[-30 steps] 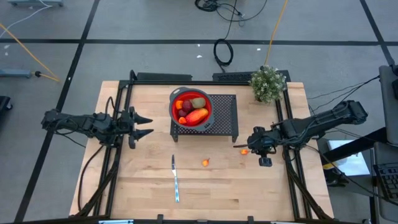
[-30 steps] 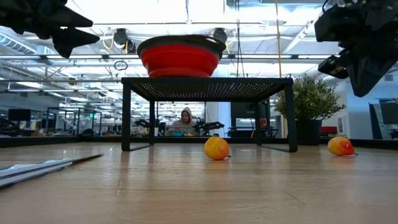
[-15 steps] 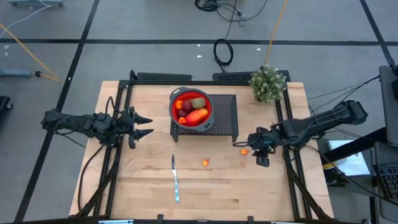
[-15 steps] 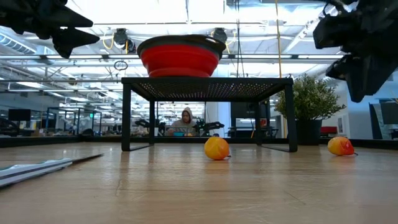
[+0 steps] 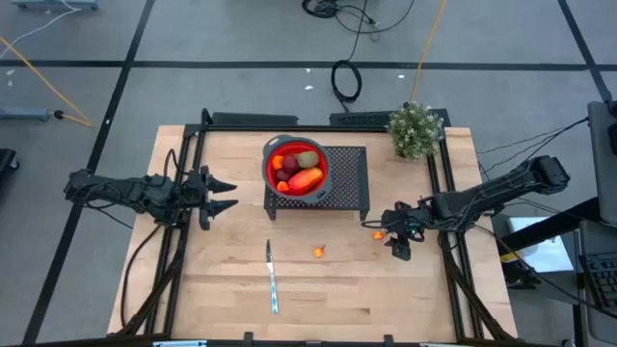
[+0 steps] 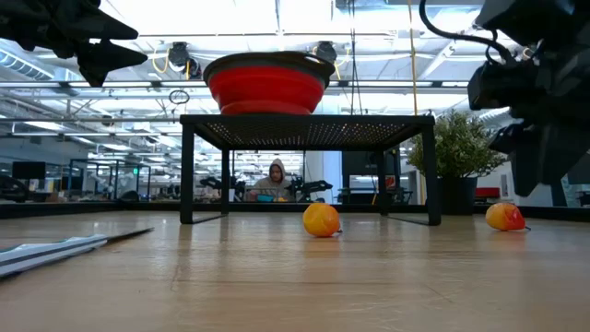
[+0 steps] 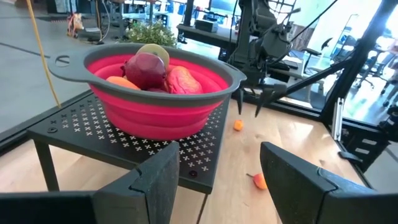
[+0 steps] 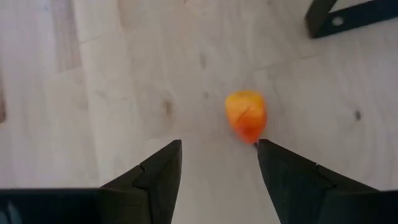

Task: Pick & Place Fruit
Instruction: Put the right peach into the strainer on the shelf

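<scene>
The red bowl (image 5: 296, 166) stands on a black perforated stand (image 5: 349, 183). It holds a red-orange oval, a kiwi-like piece and dark red fruit (image 7: 147, 67). Two small orange fruits lie on the wood: one at mid-table (image 5: 318, 252), the other (image 5: 379, 233) further right. My right gripper (image 5: 391, 240) hangs open just above that second fruit (image 8: 246, 115), which lies a little beyond its fingertips (image 8: 217, 155). My left gripper (image 5: 224, 194) waits open, level, left of the stand.
A silver knife (image 5: 272, 278) lies near the table's front, left of the mid-table fruit. A potted plant (image 5: 415, 128) stands at the back right corner. Black frame rails run along the table's left and right sides. A person sits in the room beyond (image 6: 275, 177).
My right gripper has sunk toward the table over the right-hand orange fruit, rolling somewhat as it came down, and its fingers have spread apart. The fruit has stayed where it lay.
</scene>
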You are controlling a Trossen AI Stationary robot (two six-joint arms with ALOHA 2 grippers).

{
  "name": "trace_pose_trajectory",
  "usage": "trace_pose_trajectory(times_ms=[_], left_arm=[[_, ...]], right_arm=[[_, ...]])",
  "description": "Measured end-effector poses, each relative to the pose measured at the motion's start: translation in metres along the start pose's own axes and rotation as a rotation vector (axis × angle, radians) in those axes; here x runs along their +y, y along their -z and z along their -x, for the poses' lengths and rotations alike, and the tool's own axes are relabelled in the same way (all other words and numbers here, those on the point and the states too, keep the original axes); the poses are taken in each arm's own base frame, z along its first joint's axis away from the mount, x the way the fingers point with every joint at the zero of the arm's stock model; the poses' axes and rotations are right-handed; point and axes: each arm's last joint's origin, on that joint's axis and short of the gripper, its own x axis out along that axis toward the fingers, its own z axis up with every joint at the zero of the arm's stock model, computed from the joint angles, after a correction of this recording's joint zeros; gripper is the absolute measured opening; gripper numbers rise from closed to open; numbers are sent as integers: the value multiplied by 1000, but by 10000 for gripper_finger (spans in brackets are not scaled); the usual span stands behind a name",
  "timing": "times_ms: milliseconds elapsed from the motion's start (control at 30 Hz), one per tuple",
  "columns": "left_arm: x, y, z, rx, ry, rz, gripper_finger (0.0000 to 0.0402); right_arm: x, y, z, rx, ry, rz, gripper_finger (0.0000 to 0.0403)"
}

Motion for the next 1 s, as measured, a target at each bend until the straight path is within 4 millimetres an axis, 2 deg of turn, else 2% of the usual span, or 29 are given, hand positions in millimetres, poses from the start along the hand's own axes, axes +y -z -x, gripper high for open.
trace_pose_trajectory(times_ms=[200,433,700,1000], left_arm=[[0,0,0,-1,0,21,223],[-1,-2,0,-18,5,27,223],[-1,-4,0,-39,10,26,223],[-1,-4,0,-40,8,23,223]], right_arm=[[-5,2,-7,-73,52,6,205],[-5,3,-13,-142,19,7,214],[-12,13,-22,-146,38,-8,214],[-15,14,-26,-201,72,-20,215]])
